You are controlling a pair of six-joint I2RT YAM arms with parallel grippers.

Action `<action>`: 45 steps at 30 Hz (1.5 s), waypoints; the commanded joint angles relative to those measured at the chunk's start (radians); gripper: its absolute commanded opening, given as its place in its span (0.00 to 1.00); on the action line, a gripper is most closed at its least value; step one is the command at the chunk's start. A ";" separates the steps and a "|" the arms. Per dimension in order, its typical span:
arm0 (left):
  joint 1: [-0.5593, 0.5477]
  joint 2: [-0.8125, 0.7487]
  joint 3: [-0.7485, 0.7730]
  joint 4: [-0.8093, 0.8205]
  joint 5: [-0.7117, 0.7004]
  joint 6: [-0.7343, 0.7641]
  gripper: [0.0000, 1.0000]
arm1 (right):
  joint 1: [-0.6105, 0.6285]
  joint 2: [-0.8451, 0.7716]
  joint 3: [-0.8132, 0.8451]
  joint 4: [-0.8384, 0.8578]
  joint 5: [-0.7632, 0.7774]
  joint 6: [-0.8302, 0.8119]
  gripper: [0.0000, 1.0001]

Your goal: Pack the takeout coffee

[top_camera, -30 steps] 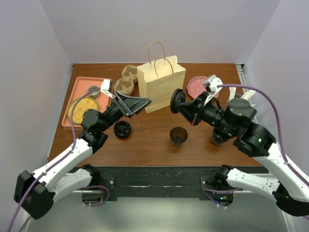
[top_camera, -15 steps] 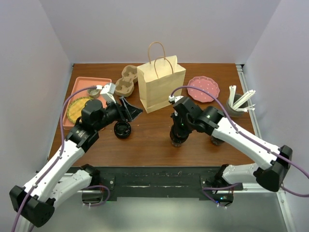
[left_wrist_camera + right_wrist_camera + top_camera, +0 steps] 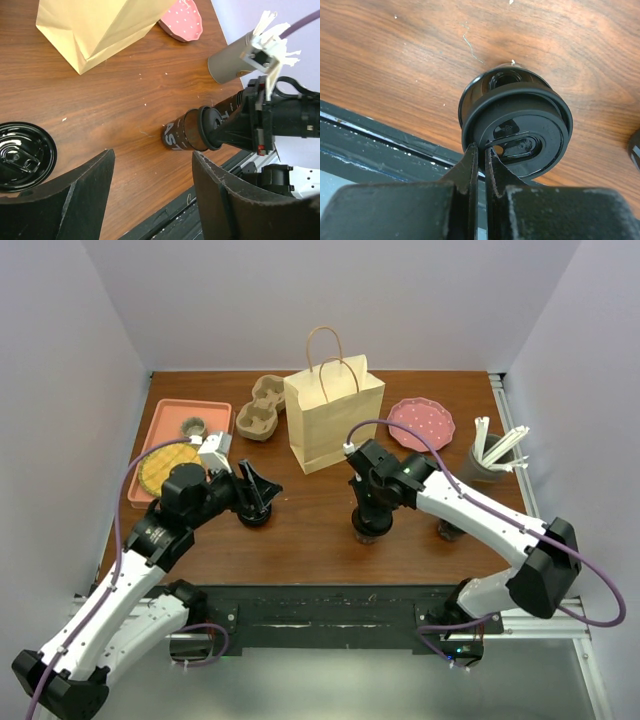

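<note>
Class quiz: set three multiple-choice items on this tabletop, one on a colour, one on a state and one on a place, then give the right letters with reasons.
1. The dotted plate is: A pink; B blue; C green.
2. The right claw is: A wide open; B shut on a cup lid; C shut on nothing.
3. The loose lid lies: A on the dotted plate; B on the table; C in the right claw.

Answers: A, its pink shows plainly from above; B, the two fingers pinch the lid at its sip opening; B, bare wood lies all round it.
</note>
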 commanded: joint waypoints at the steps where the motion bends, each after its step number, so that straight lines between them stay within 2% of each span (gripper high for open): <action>1: -0.002 -0.025 -0.007 -0.017 -0.023 0.009 0.68 | -0.004 0.027 -0.006 0.038 -0.050 -0.010 0.00; 14: 0.000 -0.039 -0.046 -0.007 -0.030 -0.012 0.69 | -0.004 0.071 0.012 0.022 -0.050 0.005 0.00; 21: 0.000 -0.018 -0.044 0.004 -0.033 0.008 0.69 | -0.002 0.079 0.038 0.023 -0.067 0.037 0.10; 22: -0.002 -0.015 -0.046 0.007 -0.031 0.008 0.69 | -0.002 0.080 0.046 0.020 -0.070 0.040 0.16; 28: -0.002 0.030 -0.033 0.006 -0.023 0.029 0.69 | -0.004 0.059 0.125 -0.044 -0.070 0.077 0.31; 35: -0.016 0.149 -0.006 0.059 0.027 0.042 0.67 | -0.014 0.019 0.139 -0.076 -0.026 0.125 0.33; 37: -0.061 0.188 0.005 0.087 0.033 0.032 0.67 | -0.059 -0.014 0.098 -0.067 0.013 0.133 0.39; 40: -0.174 0.276 0.039 0.136 -0.006 0.012 0.67 | -0.167 -0.088 0.038 -0.026 0.002 0.108 0.43; 45: -0.258 0.436 0.059 0.304 0.041 -0.060 0.66 | -0.292 -0.099 -0.011 0.014 -0.103 0.027 0.52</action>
